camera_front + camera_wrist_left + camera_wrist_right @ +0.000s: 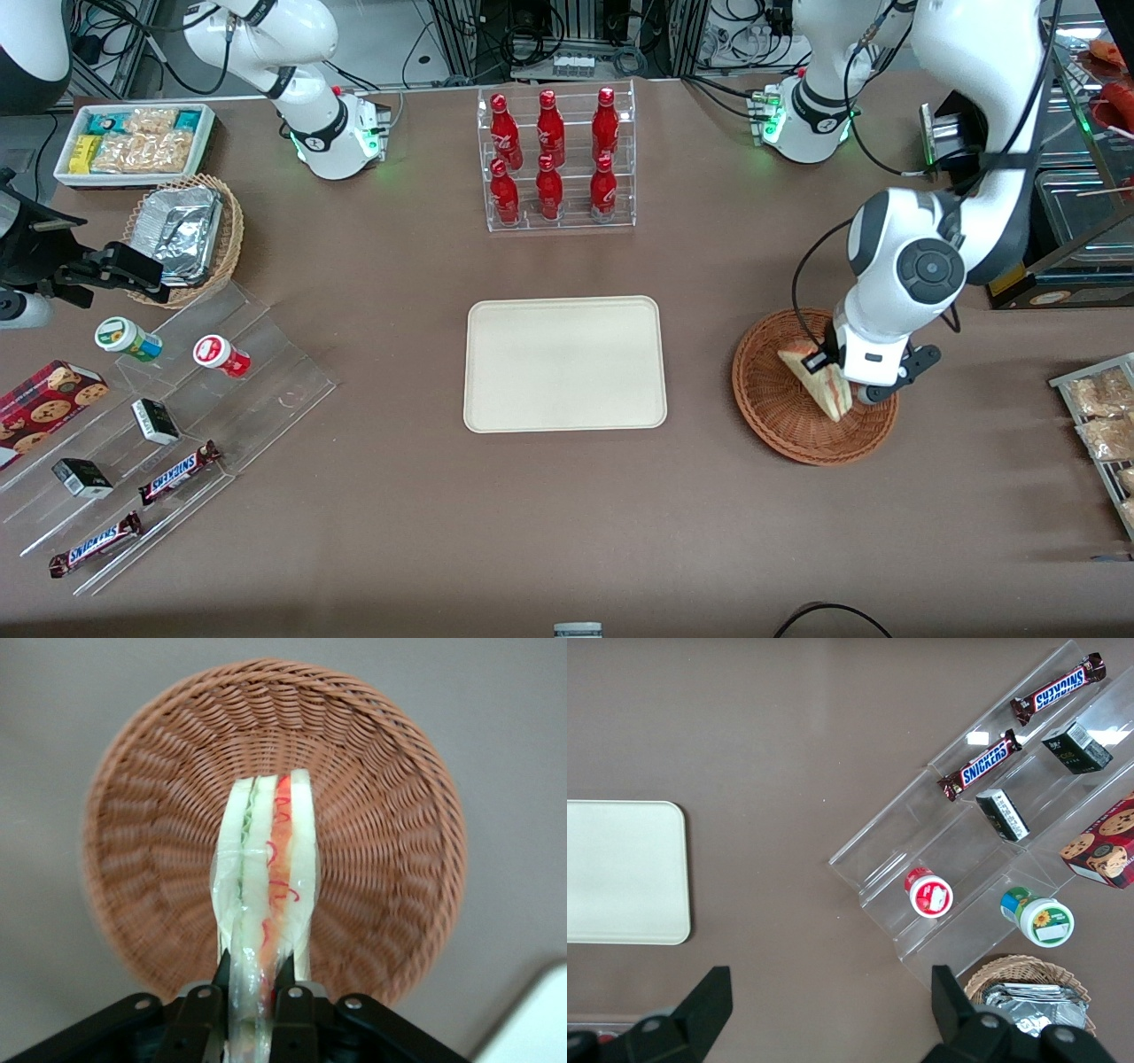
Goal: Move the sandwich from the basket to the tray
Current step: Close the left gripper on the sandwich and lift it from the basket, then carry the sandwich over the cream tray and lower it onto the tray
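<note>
The sandwich (pixel 822 383) is a pale wrapped wedge with red and green filling. It hangs in my gripper (pixel 837 370) over the reddish-brown wicker basket (pixel 780 416). In the left wrist view the gripper (pixel 257 979) is shut on the sandwich (pixel 268 859), its black fingers (pixel 288 973) pinching the wedge's end, with the basket (pixel 372 833) below it. The sandwich seems lifted clear of the basket floor. The cream-white tray (pixel 565 363) lies flat at the table's middle, bare, toward the parked arm's end from the basket. Its corner shows in the left wrist view (pixel 532 1023).
A clear rack of red bottles (pixel 555 159) stands farther from the camera than the tray. A clear stepped stand with snacks (pixel 159 425), a small foil-pack basket (pixel 186 235) and a white snack bin (pixel 133 142) lie toward the parked arm's end. A rack of packets (pixel 1103 416) sits near the basket.
</note>
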You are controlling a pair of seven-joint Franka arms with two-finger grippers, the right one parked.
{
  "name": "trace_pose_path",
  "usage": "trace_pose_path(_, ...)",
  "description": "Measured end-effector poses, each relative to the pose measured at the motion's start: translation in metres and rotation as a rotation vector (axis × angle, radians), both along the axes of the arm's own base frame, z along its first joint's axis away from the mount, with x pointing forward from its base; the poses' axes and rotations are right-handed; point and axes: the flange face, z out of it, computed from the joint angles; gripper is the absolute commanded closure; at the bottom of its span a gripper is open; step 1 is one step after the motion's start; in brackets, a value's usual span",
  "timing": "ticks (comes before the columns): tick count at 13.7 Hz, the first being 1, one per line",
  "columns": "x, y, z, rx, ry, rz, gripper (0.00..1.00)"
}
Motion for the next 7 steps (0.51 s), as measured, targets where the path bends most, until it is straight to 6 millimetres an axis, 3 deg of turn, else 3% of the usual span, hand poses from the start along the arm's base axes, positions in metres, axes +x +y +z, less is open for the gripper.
trace_pose_path(2,-0.003,-0.035,0.053,0.008,0.019,-0.055,1.00)
trace_pose_path(3,-0.006,-0.060,0.070,0.008,0.018,-0.093,1.00)
trace_pose_path(5,-0.014,-0.115,0.078,0.003,0.004,-0.177,1.00)
trace_pose_path(7,-0.020,-0.171,0.064,0.000,0.002,-0.260,1.00)
